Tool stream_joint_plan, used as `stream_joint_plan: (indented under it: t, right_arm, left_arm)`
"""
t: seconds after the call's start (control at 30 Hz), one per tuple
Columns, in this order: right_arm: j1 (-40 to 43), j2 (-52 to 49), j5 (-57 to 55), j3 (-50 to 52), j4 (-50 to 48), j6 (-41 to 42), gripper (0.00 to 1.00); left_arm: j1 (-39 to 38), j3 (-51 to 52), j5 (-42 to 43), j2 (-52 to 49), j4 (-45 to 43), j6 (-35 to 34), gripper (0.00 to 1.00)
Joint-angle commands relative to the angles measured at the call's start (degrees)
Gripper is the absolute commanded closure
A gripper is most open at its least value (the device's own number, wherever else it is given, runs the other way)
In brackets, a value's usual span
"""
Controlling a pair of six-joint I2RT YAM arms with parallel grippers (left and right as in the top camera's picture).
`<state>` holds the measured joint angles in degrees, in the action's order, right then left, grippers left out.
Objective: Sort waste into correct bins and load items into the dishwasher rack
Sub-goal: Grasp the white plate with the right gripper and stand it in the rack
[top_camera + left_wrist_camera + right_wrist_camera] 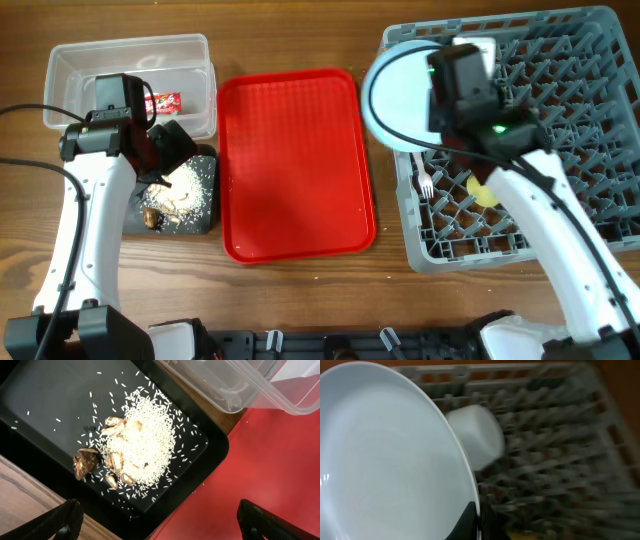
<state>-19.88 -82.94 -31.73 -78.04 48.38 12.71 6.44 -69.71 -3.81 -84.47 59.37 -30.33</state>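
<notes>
Plate (400, 95): pale blue, held tilted over the left edge of the rack (580, 120).
Right gripper (476, 522): jaws pinching the plate's rim.
Left gripper (160, 522): jaws spread wide, holding nothing, above the scraps (142, 442) in the black tray (40, 390).
Handling: likely stiff, smooth and slippery (probably breakable too). The rim looks the sensible hold, with the plate lowered on edge between pegs.
</notes>
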Motion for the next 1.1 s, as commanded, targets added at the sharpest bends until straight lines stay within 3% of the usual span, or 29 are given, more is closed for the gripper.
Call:
stream_joint_plan:
  t: [0.0,0.07,0.13,0.23,0.5,0.53,0.67,0.73,0.8,0.9,1.07]
  right_arm:
    - [1.16,1.01,-19.89,0.11,5.18,-9.57,0.96]
    - [1.16,0.98,-29.44,1.44,7.63,-8.04,0.96]
    - [1.16,0.98,-31.54,2.78,10.47,-7.10,0.95]
    - [1.09,0.98,-30.75,4.48,12.55,-1.55,0.96]
    - [-3.58,0.98,-22.01,9.01,6.36,-0.50,0.96]
    - [-4.24,0.98,-19.71,9.01,4.61,-0.50,0.91]
    - [-4.28,1.97,-4.02,9.01,1.90,-0.55,0.45]
    - [-2.23,4.11,4.28,8.57,0.15,-0.52,0.32]
    - [0.85,6.67,16.00,7.17,-2.62,-1.05,0.12]
    - [5.03,8.59,38.73,6.56,-6.84,-7.30,0.11]
    - [6.03,8.17,42.60,7.26,2.36,-5.01,0.11]
  left_arm:
    - [0.17,-0.15,-0.74,0.90,-0.24,0.04,0.00]
    - [0.17,-0.15,-0.76,0.90,-0.24,0.04,0.00]
    - [0.17,-0.15,-0.76,0.90,-0.24,0.04,0.00]
    - [0.17,-0.15,-0.74,0.90,-0.24,0.04,0.00]
    - [0.17,-0.15,-0.72,0.90,-0.22,0.02,0.00]
    - [0.17,-0.15,-0.72,0.90,-0.20,0.04,0.00]
    - [-0.26,-0.15,1.68,0.90,-0.42,0.33,0.00]
    - [-2.08,-0.15,1.86,0.90,-1.16,2.25,0.00]
    - [-4.87,-0.15,2.08,0.90,-2.64,5.75,0.00]
    - [-9.84,-0.15,3.32,0.90,-4.11,10.69,0.00]
    - [-13.14,0.22,4.35,0.92,4.76,10.64,0.00]
